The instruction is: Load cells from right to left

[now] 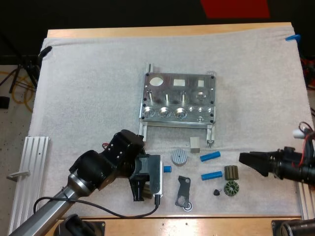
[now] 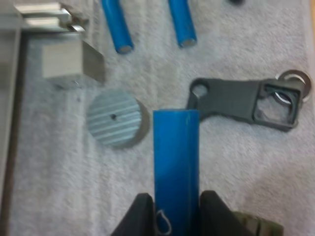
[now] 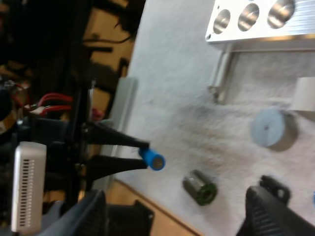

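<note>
While the left gripper (image 1: 162,169) hovers over the white mat (image 1: 88,98) near the metal fixture (image 1: 178,97), it pinches a blue cylinder (image 1: 167,168); two loose blue cylinders (image 1: 210,156) lie between it and the right gripper (image 1: 244,158). Left wrist view: its fingers (image 2: 140,216) press that cylinder from both sides, beside a ribbed disc (image 2: 117,119). Right wrist view: the right gripper's fingers stand apart, holding nothing.

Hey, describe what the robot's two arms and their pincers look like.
The left arm has bulky black rounded joints on a grey metal tube; the right arm is black too. The left pincer and right pincer each have two slim black fingers tapering to points.
</note>
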Available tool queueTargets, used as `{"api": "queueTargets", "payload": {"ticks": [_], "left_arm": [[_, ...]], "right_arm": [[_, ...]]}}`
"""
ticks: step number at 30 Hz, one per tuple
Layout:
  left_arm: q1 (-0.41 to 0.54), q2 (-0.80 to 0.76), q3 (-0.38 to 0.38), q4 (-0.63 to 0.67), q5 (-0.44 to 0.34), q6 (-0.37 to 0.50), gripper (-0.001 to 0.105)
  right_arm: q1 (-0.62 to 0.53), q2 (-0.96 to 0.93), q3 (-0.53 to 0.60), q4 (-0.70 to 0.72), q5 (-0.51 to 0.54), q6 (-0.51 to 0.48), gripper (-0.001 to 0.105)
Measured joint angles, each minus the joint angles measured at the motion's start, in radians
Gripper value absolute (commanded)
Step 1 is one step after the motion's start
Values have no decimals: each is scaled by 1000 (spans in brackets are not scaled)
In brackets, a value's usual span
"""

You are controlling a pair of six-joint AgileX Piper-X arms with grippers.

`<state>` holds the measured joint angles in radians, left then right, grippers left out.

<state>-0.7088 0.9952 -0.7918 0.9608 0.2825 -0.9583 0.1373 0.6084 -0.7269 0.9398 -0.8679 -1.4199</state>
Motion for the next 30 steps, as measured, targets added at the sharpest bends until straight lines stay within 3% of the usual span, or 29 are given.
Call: {"api": "queueTargets", "payload": {"ticks": [6,12,20,30], "left_arm": [[0,0,-45,-53,45,0,0],[0,0,-58,-126,75,0,0],[0,0,-58,-127,104,0,0],[0,0,-58,-127,106,0,0]], "right_arm": [[34,86,-44,-42,-15,2,59],[229,151,-57,-86,50,51,59],[482,266,-57,-259,184,177,59],[583,395,-57,-397,221,262,59]]}}
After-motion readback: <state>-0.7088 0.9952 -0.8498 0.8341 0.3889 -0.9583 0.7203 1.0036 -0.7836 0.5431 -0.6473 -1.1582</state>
